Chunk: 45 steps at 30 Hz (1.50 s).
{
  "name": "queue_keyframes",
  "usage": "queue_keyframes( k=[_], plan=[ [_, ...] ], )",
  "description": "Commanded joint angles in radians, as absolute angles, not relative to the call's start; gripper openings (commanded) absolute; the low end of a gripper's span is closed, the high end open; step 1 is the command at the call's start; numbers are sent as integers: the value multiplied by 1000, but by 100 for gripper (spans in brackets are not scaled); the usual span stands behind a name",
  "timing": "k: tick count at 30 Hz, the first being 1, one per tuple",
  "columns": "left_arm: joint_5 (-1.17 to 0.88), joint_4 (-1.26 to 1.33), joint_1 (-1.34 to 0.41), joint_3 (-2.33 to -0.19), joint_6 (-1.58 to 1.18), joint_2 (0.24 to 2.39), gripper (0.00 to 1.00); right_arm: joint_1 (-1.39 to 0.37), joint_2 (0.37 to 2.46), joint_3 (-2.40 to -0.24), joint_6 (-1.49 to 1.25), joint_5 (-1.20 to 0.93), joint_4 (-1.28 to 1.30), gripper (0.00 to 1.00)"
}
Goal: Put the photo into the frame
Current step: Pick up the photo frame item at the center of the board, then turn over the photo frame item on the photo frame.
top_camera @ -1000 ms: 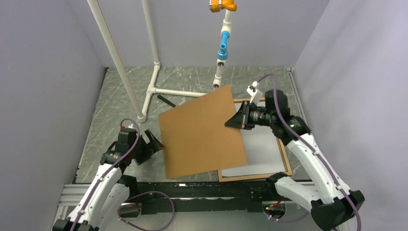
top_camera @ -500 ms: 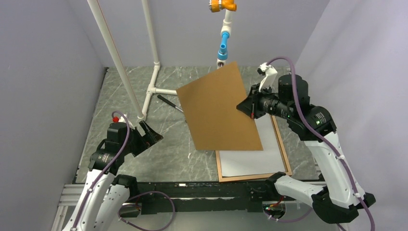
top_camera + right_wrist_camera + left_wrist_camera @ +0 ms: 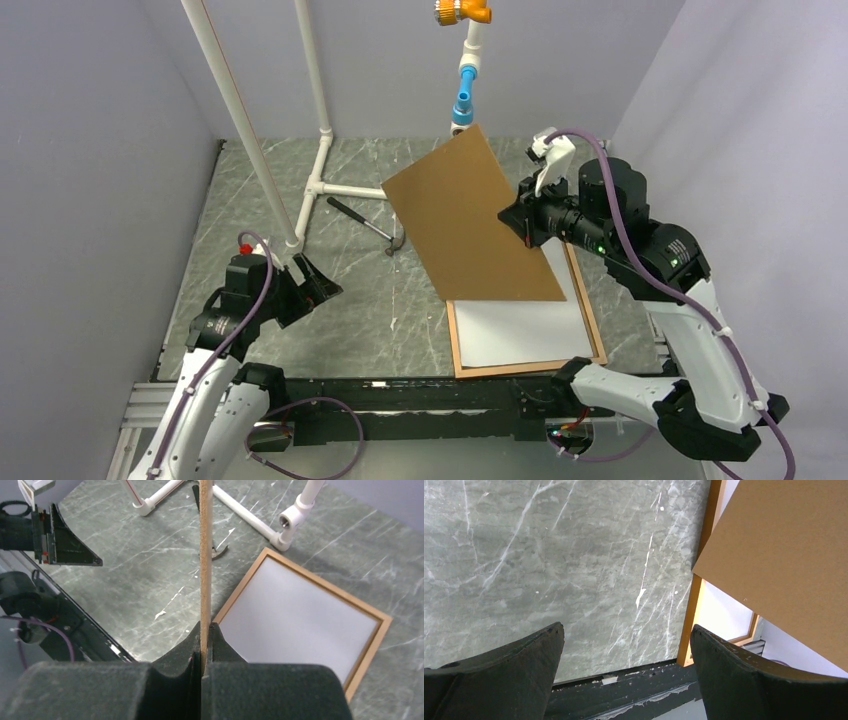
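Board (image 3: pixel 470 215) higher, frame (image 3: pixel 530 367) beneath right hand (image 3: pixel 513 222)

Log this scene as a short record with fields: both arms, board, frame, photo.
right fingers: shut on the board, held tilted above the frame's far end
left fingers: open, empty, over bare table left of the frame
frame: flat on the table
photo: inside the frame, white side up
hammer: on the table, left of the board

Backing board (image 3: pixel 470 220) hides far end of frame (image 3: pixel 525 368) and photo (image 3: pixel 520 330)
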<state>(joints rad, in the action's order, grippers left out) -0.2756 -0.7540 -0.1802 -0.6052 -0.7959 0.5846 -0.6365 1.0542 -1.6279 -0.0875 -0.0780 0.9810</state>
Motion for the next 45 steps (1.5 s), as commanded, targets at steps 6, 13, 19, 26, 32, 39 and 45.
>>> queue_keyframes(
  k=[6, 13, 19, 26, 32, 39, 45],
  plan=[
    [-324, -735, -184, -598, -780, 584, 99, -645, 987, -1696, 185, -98, 800, 0],
    [-337, -726, -184, -583, -782, 584, 99, -644, 964, -1695, 319, -41, 744, 0],
    [-367, -689, -184, -549, -798, 585, 99, -645, 885, -1545, 390, -68, 642, 0],
    [-434, -611, -184, -514, -846, 579, 99, -644, 762, -1277, 413, -213, 500, 0],
    [-502, -519, -184, -496, -909, 586, 100, -651, 753, -1152, 405, -235, 504, 0],
    [-588, -390, -196, -483, -982, 605, 99, -680, 712, -1001, 374, -252, 497, 0],
    [-613, -325, -208, -482, -1042, 606, 100, -712, 690, -921, 341, -319, 516, 3]
  ],
)
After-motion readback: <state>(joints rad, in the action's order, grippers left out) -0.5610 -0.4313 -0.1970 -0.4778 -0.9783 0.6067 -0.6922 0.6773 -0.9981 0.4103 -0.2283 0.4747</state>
